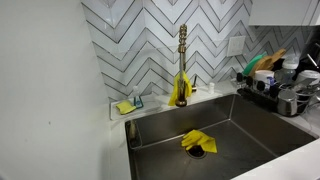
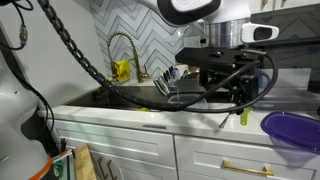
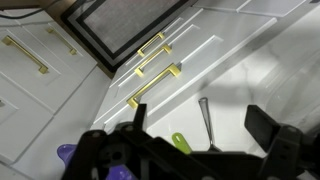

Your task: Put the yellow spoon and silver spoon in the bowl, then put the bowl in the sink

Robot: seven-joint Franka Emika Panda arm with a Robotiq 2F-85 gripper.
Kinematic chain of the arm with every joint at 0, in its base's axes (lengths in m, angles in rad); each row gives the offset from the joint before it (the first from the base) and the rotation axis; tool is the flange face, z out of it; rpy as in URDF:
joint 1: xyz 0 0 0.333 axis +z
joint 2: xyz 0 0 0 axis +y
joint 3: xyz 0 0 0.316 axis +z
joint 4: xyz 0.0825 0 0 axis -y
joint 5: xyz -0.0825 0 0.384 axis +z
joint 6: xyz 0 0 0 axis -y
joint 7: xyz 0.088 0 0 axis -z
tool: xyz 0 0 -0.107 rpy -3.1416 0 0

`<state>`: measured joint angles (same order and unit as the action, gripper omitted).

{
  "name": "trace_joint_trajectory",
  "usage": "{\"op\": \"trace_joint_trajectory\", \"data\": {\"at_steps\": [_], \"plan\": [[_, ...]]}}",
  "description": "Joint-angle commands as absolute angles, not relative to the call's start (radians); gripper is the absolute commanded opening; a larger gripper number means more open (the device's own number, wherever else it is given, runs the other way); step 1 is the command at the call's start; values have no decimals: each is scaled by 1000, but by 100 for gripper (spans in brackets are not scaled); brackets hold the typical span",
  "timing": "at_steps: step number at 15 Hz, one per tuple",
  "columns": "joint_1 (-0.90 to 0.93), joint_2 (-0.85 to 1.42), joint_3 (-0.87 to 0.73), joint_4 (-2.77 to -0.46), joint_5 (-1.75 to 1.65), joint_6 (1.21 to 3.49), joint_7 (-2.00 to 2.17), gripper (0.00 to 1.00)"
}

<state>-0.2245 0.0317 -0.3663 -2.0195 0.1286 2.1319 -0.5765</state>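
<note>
Pincer (image 3: 198, 113) open wide, empty, over the bench (image 3: 255, 90). Silver spoon (image 3: 206, 130) lies between its fingers, yellow spoon (image 3: 180, 143) at its 7 o'clock, purple bowl (image 3: 65, 155) toward 8. Spoons likely light, stiff, slick: grip mid-handle. Sink (image 1: 235, 128) well apart.

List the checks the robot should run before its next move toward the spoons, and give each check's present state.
1. Gripper open: ok. The fingers stand wide apart in the wrist view.
2. Silver spoon found: ok. It lies on the counter between the fingers.
3. Yellow spoon found: ok. It lies beside the silver spoon and is not in the bowl.
4. Purple bowl empty and ready: cannot tell. Its inside is not clearly shown.
5. Sink basin free for the bowl: not ok. A yellow rubber glove lies in it.
</note>
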Motion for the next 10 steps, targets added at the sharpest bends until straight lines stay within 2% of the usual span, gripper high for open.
{"op": "trace_joint_trajectory", "data": {"at_steps": [1,10], "plan": [[-256,32,-336,-2016,127,2130,-576,100],[-274,210,-265,-1899,221,2227,-640,100]]}}
